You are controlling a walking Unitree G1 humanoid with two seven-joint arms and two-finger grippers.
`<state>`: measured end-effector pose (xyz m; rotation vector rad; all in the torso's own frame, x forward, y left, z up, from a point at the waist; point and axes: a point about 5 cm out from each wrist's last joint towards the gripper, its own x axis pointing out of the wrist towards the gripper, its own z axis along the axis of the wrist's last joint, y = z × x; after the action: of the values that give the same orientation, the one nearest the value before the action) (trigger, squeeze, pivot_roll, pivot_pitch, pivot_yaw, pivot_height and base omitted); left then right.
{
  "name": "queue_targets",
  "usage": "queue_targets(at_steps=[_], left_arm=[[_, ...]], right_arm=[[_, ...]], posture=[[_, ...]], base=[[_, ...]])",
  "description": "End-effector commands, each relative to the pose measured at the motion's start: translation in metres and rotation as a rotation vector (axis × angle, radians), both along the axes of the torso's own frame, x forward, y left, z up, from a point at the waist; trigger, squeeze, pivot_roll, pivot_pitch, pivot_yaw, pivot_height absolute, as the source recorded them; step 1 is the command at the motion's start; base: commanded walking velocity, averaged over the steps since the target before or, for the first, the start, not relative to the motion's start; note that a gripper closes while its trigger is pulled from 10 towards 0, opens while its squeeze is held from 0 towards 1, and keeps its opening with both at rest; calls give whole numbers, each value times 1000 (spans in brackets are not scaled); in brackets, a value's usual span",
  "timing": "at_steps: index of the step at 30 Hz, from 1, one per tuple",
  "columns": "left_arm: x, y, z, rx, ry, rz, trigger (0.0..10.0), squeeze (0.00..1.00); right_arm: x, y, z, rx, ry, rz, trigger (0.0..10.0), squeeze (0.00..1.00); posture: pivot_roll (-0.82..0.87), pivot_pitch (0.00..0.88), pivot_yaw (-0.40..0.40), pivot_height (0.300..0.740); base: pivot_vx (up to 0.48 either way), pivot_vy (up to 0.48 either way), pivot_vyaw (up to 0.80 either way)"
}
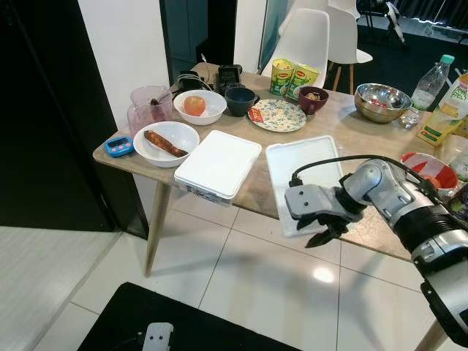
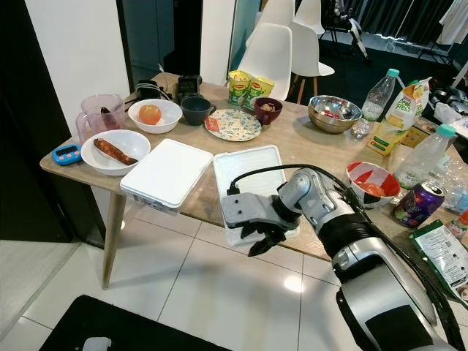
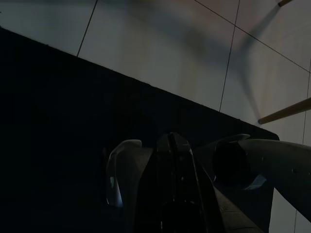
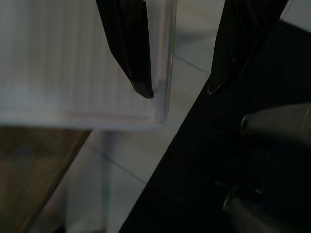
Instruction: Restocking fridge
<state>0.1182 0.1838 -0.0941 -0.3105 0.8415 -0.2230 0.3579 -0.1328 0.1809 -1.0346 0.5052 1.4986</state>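
Table point(image 1: 365, 135) holds the food; a white tray point(image 1: 303, 172) overhangs its near edge, right of a lidded box point(image 1: 218, 163), so its lip is easy to pinch. Right gripper point(image 1: 326, 231) hangs at that near edge, fingers point(image 4: 129, 43) apart, one over the tray, one off its rim. Left gripper point(image 3: 170, 145) hangs idle near the floor, fingers together

The right claw point(image 2: 265, 238) and its wrist cover the near edge of the white tray point(image 2: 248, 170), so that edge cannot be made out in full in the head views. In the right wrist view the tray point(image 4: 73, 63) is blurred. The juice carton point(image 1: 447, 110) is cut by the frame edge. The label on the lidded box point(image 1: 218, 162) is too small to read. The left wrist view is mostly dark.
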Motion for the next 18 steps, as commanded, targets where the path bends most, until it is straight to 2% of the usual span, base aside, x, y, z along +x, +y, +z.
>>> queue_targets(at_steps=[1,6,10,11,18], left_arm=[[-39,-16,-15,-47,170,-37,10000,0],[-40,-16,-15,-49,170,-36,10000,0],[-40,-16,-15,-47,172,-39,10000,0],[-40,-16,-15,-47,172,-39,10000,0],[-35,-16,-14,-44,165,-39,10000,0]], right_arm=[[-1,0,-4,18,5,-14,10000,0],[5,14,4,112,-81,-39,10000,0],[6,17,8,146,-83,-54,10000,0],[6,17,8,146,-83,-54,10000,0],[6,4,20,312,-10,-109,10000,0]], posture=[[120,65,-127,740],[122,66,-127,740],[126,63,-129,740],[126,63,-129,740],[126,40,-128,740]], base=[[0,0,0],[0,0,0],[0,0,0],[0,0,0],[0,0,0]])
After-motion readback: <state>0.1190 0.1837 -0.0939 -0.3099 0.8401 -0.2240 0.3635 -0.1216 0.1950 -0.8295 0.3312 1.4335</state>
